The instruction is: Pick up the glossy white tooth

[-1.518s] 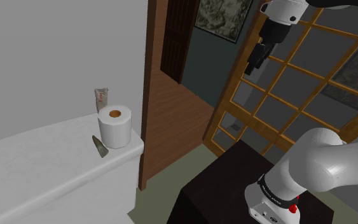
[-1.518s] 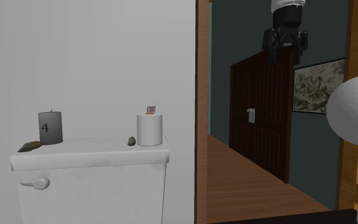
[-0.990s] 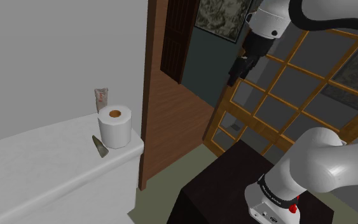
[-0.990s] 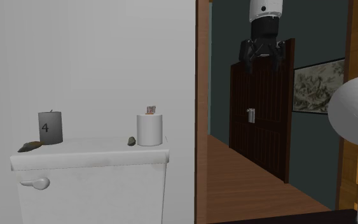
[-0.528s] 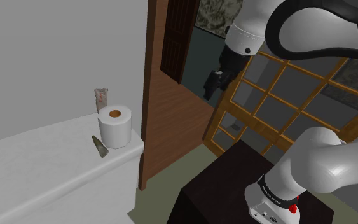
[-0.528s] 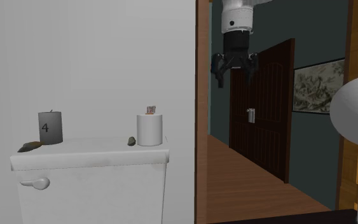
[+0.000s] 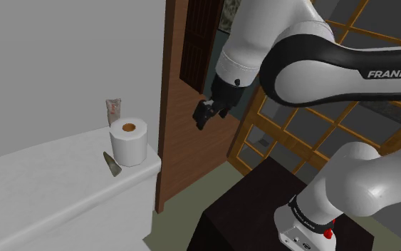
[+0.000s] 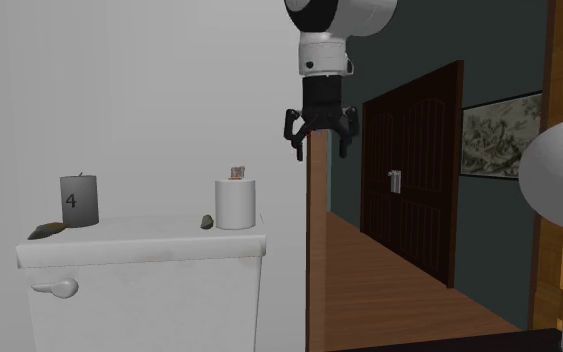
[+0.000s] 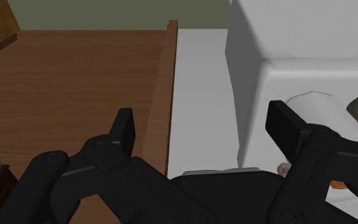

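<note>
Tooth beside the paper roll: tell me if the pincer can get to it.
Probably yes: the open pincer hangs in free air, and the tooth lies uncovered on the tank lid.

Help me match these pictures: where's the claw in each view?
Shoulder view: claw, centre, just right of the wooden door frame.
Second exterior view: claw, upper centre, overlapping the door frame.
Wrist view: claw open, door frame between its fingers.
Shared landmark: the door frame.

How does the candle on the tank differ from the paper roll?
The candle is dark grey with a 4 on it; the roll is plain white. The candle has a wick on top; the roll shows a brown core. Both stand upright on the tank lid, at opposite ends.
</note>
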You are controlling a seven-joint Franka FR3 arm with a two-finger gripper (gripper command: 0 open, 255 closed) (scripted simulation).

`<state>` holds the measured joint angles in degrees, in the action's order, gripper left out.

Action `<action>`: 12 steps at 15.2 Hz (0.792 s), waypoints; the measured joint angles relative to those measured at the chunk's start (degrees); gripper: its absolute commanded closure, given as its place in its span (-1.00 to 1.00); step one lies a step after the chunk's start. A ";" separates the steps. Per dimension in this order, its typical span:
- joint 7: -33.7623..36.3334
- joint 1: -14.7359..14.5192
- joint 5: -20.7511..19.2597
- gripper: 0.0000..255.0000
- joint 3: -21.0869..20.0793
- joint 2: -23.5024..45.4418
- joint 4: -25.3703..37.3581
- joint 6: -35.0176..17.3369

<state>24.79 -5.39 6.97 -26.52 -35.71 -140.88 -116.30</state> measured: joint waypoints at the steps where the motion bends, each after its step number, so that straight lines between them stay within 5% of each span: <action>1: 1.44 0.35 -0.24 -1.00 -1.31 1.29 0.45 -1.22; 7: 13.45 3.85 -4.32 -1.00 -12.10 11.58 5.28 -8.19; 12: 27.21 9.23 -14.48 -1.00 -22.86 23.40 11.87 -11.82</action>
<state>51.99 3.84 -7.51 -49.39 -12.31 -129.01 -128.12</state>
